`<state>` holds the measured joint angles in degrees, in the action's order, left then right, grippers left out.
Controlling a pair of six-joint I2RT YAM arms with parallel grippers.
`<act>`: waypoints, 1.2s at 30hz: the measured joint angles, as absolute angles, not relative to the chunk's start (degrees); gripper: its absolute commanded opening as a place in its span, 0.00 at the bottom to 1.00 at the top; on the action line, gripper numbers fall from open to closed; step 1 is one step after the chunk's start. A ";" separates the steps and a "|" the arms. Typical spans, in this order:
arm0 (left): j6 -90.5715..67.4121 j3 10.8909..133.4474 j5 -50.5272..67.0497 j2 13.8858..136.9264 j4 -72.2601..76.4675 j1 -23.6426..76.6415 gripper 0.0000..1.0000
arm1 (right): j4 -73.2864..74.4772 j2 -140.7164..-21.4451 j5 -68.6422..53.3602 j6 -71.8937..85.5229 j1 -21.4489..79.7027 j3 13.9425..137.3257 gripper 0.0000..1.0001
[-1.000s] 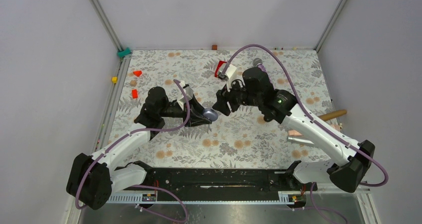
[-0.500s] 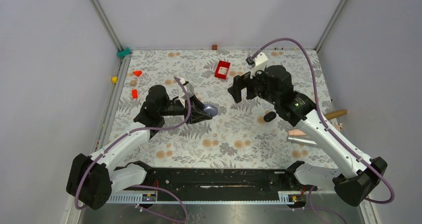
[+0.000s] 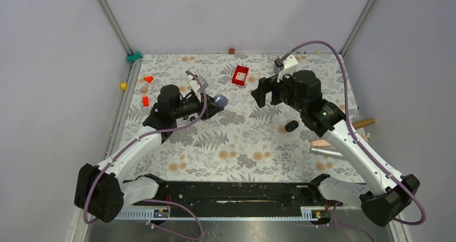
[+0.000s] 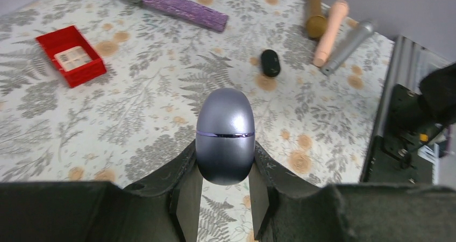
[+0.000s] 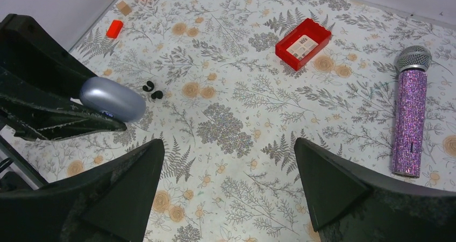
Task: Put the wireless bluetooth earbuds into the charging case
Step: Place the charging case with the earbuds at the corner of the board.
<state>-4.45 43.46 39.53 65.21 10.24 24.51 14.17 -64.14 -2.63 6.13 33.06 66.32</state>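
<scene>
The lavender-grey charging case point(image 4: 225, 129) has its lid down and sits between the fingers of my left gripper point(image 4: 225, 166), which is shut on its lower half above the floral cloth. The top view shows the case point(image 3: 219, 100) left of centre. Two tiny black earbuds point(image 5: 148, 84) point(image 5: 157, 94) lie on the cloth just beyond the case point(image 5: 113, 98). My right gripper point(image 5: 228, 161) stands wide open and empty, apart from the case, and hovers right of centre point(image 3: 259, 95).
A red box point(image 3: 240, 75) sits at the back centre. A black oval object point(image 3: 291, 126) lies under the right arm. A purple glitter microphone point(image 5: 410, 118) lies to the right. Wooden point(image 4: 314, 11), pink point(image 4: 330, 29) and silver point(image 4: 349, 45) handles lie by the right edge.
My right gripper has opened wide and drawn back to the right, away from the case. The left arm has carried the case back.
</scene>
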 measured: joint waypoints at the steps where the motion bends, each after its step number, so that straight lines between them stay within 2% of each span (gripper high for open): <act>1: -4.08 43.92 38.02 65.32 9.37 24.47 0.00 | 14.11 -64.12 -2.63 6.24 32.86 66.11 0.99; 18: 12.29 58.85 23.62 73.17 -5.28 20.97 0.00 | 13.37 -63.86 -3.11 7.31 30.35 65.25 0.99; 27: 6.11 65.91 19.14 87.31 -9.02 16.80 0.00 | 13.30 -63.86 -3.29 7.68 28.77 65.25 0.99; 36: -3.77 78.65 19.84 103.59 -21.02 16.49 0.00 | 12.75 -63.86 -5.17 8.71 27.16 64.16 0.99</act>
<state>-3.77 78.65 19.84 103.59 -21.02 16.49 12.75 -63.86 -5.17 8.71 27.16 64.16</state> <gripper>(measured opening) 0.324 0.993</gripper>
